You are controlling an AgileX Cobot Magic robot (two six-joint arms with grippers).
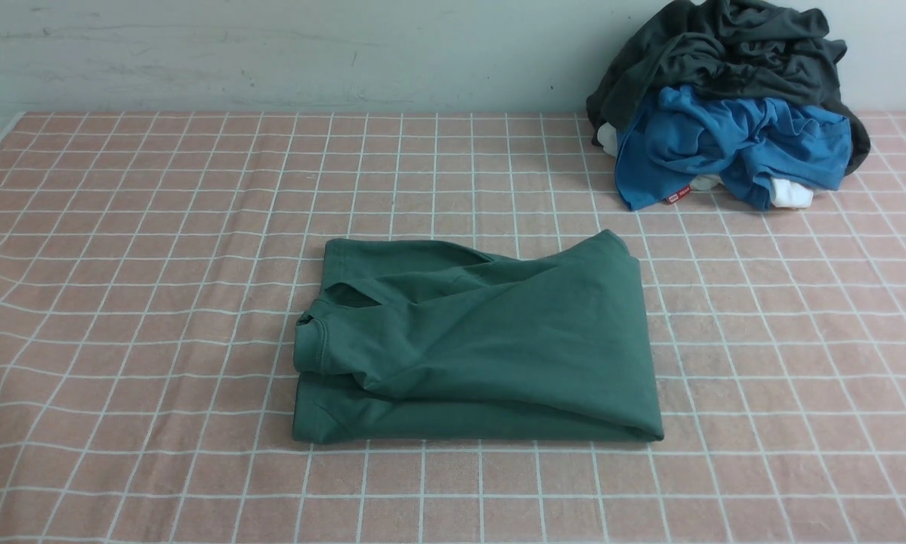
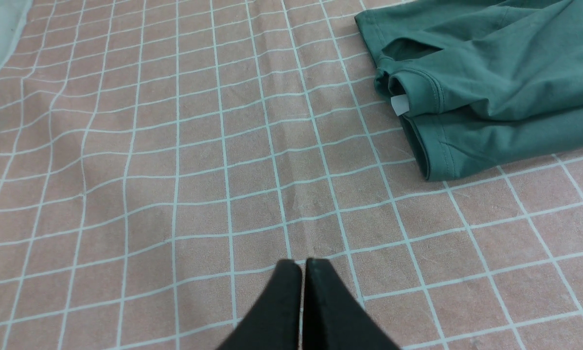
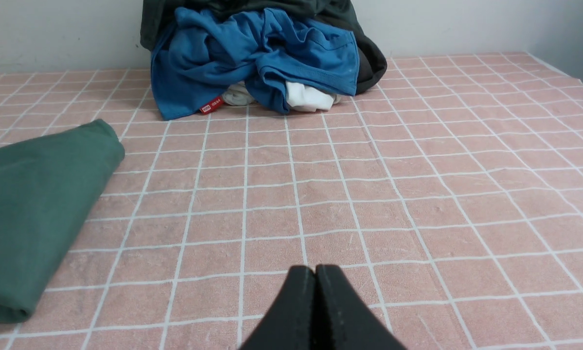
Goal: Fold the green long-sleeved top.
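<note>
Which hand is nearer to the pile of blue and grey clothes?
The right hand: the clothes pile lies straight ahead of it. The left hand sits beside the green top's collar end, opposite the pile.

Surface: you have a pink cloth (image 1: 120, 302) with a white grid covering the table, slightly rippled at your left.
Wall: pale grey-green wall (image 1: 271, 53), scuffed, directly behind.
Light: even, soft shadows.

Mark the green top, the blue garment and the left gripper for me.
green long-sleeved top (image 1: 498, 340), front view, middle of the folded body.
blue garment (image 1: 732, 140), front view, its bunched middle in the pile.
left gripper (image 2: 303, 265), left wrist view, tips of the shut fingers.
</note>
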